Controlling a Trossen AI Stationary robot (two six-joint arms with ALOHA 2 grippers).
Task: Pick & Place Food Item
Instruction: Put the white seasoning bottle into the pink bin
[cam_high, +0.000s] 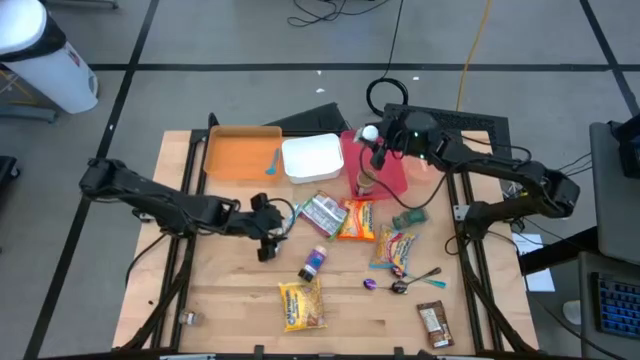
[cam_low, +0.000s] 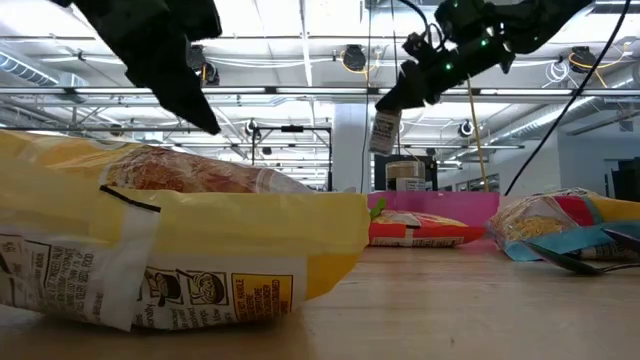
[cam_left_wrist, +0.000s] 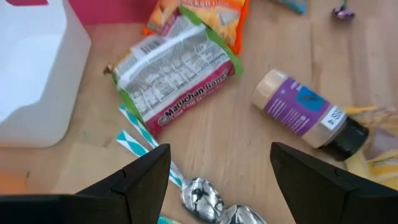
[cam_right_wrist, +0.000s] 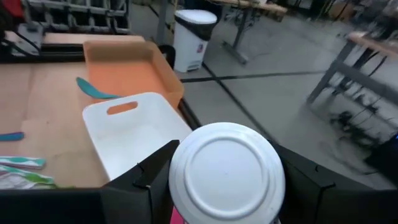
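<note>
High view: the right gripper (cam_high: 374, 150) is carrying a white-capped jar (cam_high: 369, 134) above the pink tray (cam_high: 395, 172) at the counter's (cam_high: 200, 290) far side; this looks like the placing step, so lowering and release should be coming next.

Low view: the jar (cam_low: 385, 130) is hanging clear in the air.

Right wrist view: its jaws are pinching the jar (cam_right_wrist: 226, 174), with a white bin (cam_right_wrist: 134, 134) behind.

Left wrist view: the left gripper (cam_left_wrist: 217, 180) is moving, jaws spread, over 2 spoons (cam_left_wrist: 202, 198), beside a ramen packet (cam_left_wrist: 177, 74) and spice bottle (cam_left_wrist: 308, 115).

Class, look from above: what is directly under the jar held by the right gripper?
The pink tray lies under the jar in the right gripper. The tray's floor beneath them is hidden.
</note>
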